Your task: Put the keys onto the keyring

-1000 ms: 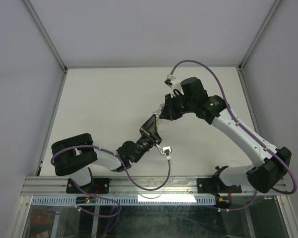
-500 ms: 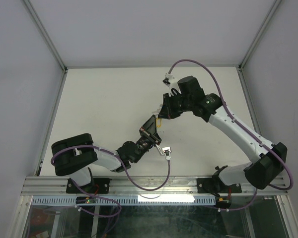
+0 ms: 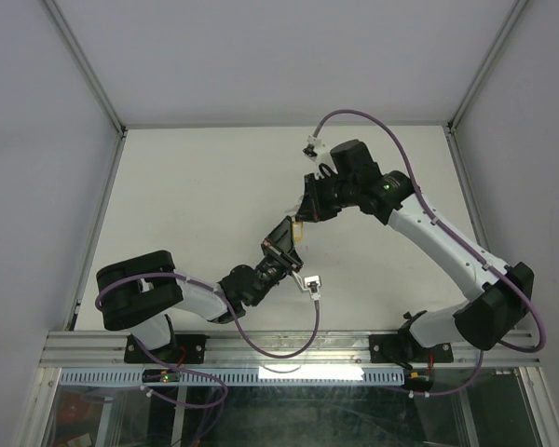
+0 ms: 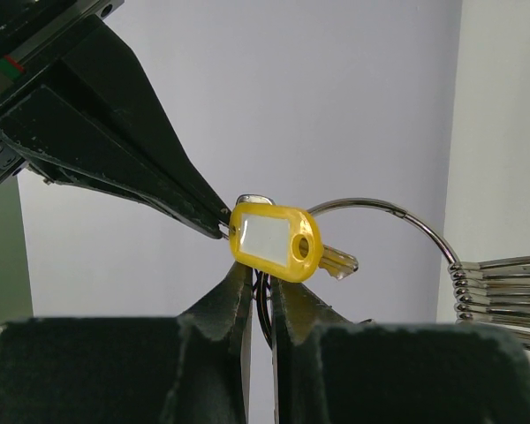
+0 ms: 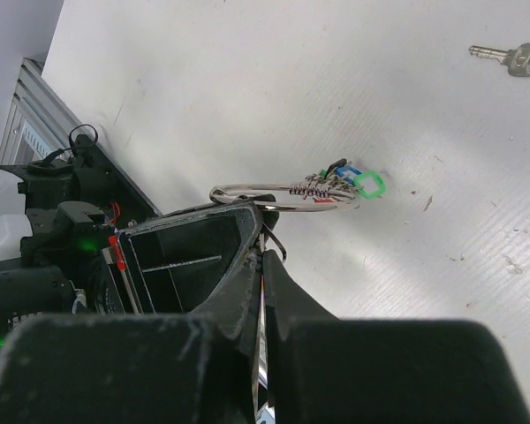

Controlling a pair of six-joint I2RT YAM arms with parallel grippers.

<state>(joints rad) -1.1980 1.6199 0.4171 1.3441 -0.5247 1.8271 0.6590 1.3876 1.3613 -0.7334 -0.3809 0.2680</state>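
Observation:
The two grippers meet over the middle of the table. My left gripper (image 3: 289,235) (image 4: 261,269) is shut on a thin dark wire loop of the keyring (image 4: 389,210), whose silver ring arcs to the right. A row of wire loops hangs on the ring. The yellow-headed key (image 4: 274,243) (image 3: 299,227) sits just above the left fingertips. My right gripper (image 3: 304,218) (image 5: 263,243) is shut on that key's edge. From the right wrist view the keyring (image 5: 247,189) carries green- and blue-headed keys (image 5: 358,183). A loose silver key (image 5: 512,58) lies on the table.
White table (image 3: 196,186) with pale walls on three sides. An aluminium rail (image 3: 289,346) (image 3: 298,345) runs along the near edge. Purple cables loop from both wrists. The left arm's body (image 5: 62,230) fills the left of the right wrist view.
The right arm's wrist has shifted slightly left, closer in over the left gripper. Both grippers stay shut, and the left arm has held still.

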